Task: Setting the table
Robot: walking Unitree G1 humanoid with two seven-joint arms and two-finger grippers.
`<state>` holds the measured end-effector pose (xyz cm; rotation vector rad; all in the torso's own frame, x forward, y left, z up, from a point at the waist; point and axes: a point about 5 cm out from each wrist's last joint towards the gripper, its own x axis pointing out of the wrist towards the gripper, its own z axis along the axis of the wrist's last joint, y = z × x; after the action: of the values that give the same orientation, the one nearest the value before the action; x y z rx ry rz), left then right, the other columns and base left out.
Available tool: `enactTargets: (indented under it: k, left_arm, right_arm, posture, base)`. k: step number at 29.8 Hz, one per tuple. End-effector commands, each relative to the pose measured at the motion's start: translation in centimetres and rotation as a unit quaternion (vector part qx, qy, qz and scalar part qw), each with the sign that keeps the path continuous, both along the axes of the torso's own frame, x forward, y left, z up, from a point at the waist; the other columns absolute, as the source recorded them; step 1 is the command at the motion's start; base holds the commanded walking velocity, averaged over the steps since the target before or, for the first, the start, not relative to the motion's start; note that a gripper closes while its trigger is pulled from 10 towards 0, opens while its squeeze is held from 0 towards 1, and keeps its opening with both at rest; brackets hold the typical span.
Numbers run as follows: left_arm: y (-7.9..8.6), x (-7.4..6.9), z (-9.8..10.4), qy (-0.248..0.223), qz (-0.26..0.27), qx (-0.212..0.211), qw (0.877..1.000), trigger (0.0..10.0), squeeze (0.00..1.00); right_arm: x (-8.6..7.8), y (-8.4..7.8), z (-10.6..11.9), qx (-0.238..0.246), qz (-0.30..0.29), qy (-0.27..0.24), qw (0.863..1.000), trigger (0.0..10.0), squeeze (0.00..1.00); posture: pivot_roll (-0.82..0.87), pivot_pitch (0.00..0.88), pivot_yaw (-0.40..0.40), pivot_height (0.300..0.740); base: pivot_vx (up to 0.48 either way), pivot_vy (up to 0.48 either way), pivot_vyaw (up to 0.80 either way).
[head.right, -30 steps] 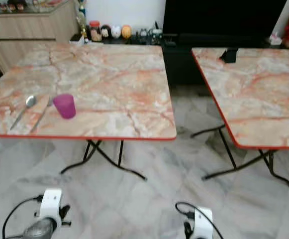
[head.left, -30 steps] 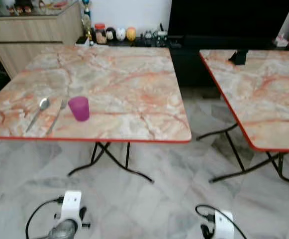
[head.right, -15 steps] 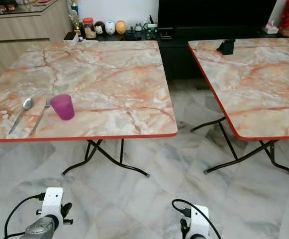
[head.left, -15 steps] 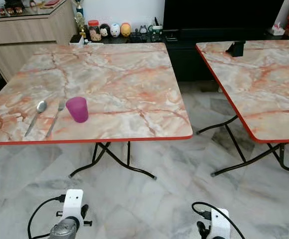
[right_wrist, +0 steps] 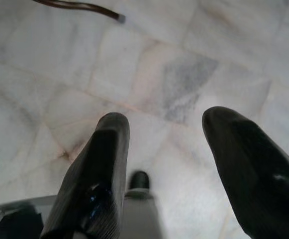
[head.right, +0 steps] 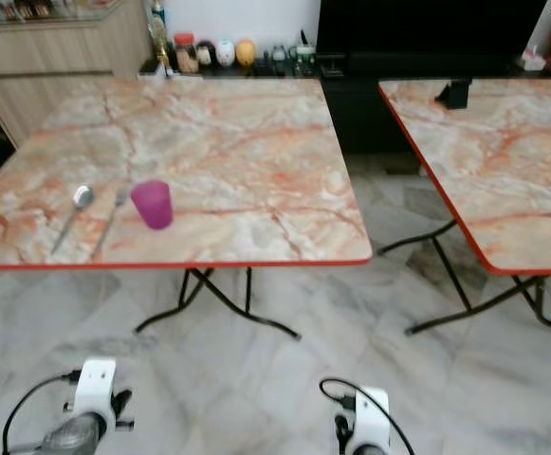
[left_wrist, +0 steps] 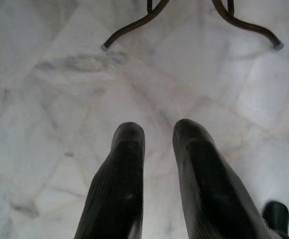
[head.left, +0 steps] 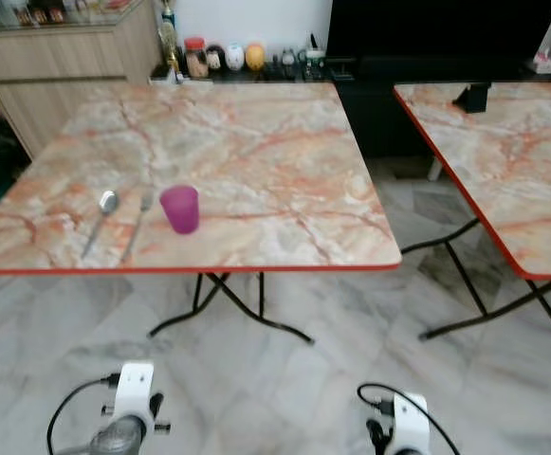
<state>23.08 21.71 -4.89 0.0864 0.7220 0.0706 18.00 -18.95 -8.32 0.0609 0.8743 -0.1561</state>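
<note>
Marble-patterned bench (head.left: 256, 142) with a red edge stands in front of me, and I use its purple cup (head.left: 180, 209) as my landmark. Just beside the cup, on my left side, lies a fork (head.left: 137, 225), and beyond the fork a spoon (head.left: 100, 220); both lie lengthwise toward the bench's near edge, apart from each other and from the cup. Well off to the right of the cup stands a second bench (head.left: 503, 161) of the same pattern, carrying a small black object (head.left: 471, 97) at its far side. Behind the cup, past the far edge, jars and small ornaments (head.left: 223, 59) line a low dark shelf. Both my arms hang low over the marble floor (head.left: 284, 389), short of the cup. My left pincer (left_wrist: 156, 134) has its fingers parted by a narrow gap, holding nothing. My right pincer (right_wrist: 166, 122) is spread wide, also empty.
</note>
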Motion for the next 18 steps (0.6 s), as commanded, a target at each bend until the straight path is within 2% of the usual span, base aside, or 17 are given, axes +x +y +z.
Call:
enactTargets:
  k: [1, 15, 18]
  left_arm:
    - [0.2, -0.38, -0.23, 0.009, 0.006, 0.001, 1.0, 10.0, 0.0]
    - [0.11, -0.56, -0.37, 0.01, 0.01, -0.001, 1.0, 10.0, 0.0]
    - [0.17, -0.7, -0.45, 0.013, 0.011, -0.001, 1.0, 10.0, 0.0]
  right_arm:
    - [-0.51, 0.03, -0.25, 0.0, -0.001, 0.008, 1.0, 10.0, 0.0]
    - [-0.47, 0.09, -0.24, -0.006, 0.012, 0.008, 1.0, 10.0, 0.0]
    - [-0.54, 0.21, -0.27, -0.008, 0.019, 0.008, 1.0, 10.0, 0.0]
  posture:
    - [0.03, 0.0, 0.021, 0.74]
    - [0.04, 0.0, 0.016, 0.74]
    - [0.04, 0.0, 0.015, 0.74]
  base:
    - [0.0, 0.48, 0.0]
    - [0.0, 0.478, 0.0]
    - [0.0, 0.0, 0.0]
